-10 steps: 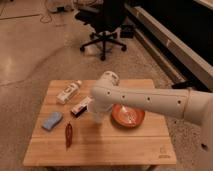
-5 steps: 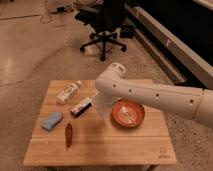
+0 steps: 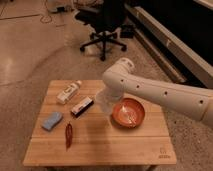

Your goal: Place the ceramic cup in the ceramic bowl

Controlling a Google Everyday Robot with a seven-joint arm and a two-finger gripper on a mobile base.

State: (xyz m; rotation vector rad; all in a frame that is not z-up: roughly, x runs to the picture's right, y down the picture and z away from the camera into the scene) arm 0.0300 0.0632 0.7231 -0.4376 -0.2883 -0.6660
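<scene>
The ceramic cup (image 3: 104, 103), small and pale, hangs under my gripper (image 3: 107, 99) just above the wooden table (image 3: 100, 150). It is right beside the left rim of the ceramic bowl (image 3: 129, 113). The bowl is shallow, orange-brown and glossy, and sits right of the table's centre. My gripper is shut on the cup. The white arm (image 3: 160, 92) reaches in from the right and bends down over the cup. The arm's wrist hides the top of the cup.
A white labelled bottle (image 3: 68, 92) lies at the back left. A dark snack bar (image 3: 81, 106) lies beside it. A blue sponge (image 3: 51, 120) and a red chilli-like item (image 3: 68, 135) lie front left. An office chair (image 3: 102, 27) stands behind the table.
My gripper has carried the cup to the right, from the table's middle to the bowl's left rim. The other things have not moved.
</scene>
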